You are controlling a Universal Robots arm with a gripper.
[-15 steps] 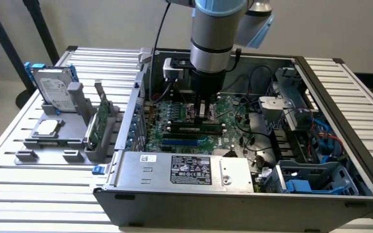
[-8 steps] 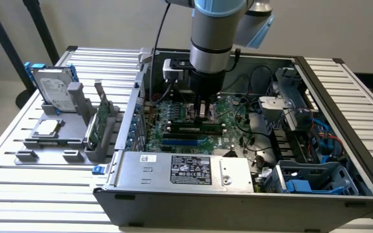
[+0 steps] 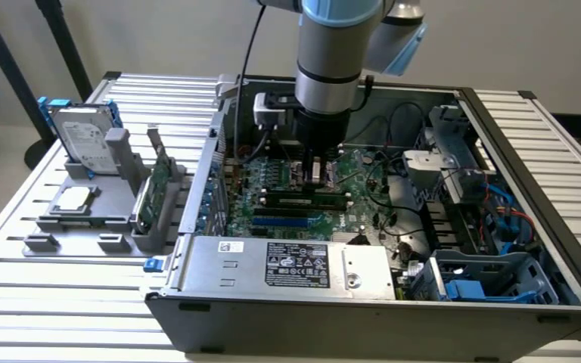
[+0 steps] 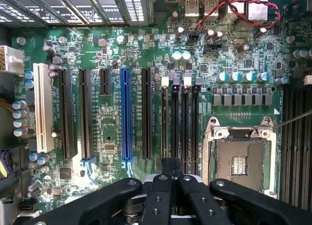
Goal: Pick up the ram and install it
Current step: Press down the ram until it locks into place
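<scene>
You had the one arm (image 3: 336, 45) standing nearly straight down into the open case (image 3: 532, 189), wrist vertical, with the gripper (image 3: 318, 178) low over the middle of the motherboard (image 3: 270, 170). Its jaws were fully closed, the two fingers (image 4: 161, 195) pressed together side by side, with nothing visible between them. In the wrist view the gripper (image 4: 171, 169) sat over the near end of the memory slots (image 4: 179, 122).

The ram (image 3: 304, 201) was on the motherboard, a single dark stick standing on edge in a slot, just below and in front of the fingertips in the exterior view. You could not tell from either view whether the fingers touched it.

Counting what the wrist view gave you: four dark memory slots ran in a tight row beside one CPU socket (image 4: 241, 159), and two white latches (image 4: 165, 81) showed at their far ends. Further along the board lay one blue slot (image 4: 126, 112) and one white slot (image 4: 43, 108), with black slots between and beside them. One red-and-black twisted wire (image 4: 229, 10) looped near the board's edge.

In the exterior view, one silver power supply (image 3: 290, 265) with a label lay along the near side of the case. On the grey holder (image 3: 88, 219) at the exterior view's left, well apart from the gripper, you had one hard drive (image 3: 84, 140) propped upright, one green card (image 3: 154, 193) standing on edge, and one small square chip (image 3: 73, 200) lying flat.
</scene>
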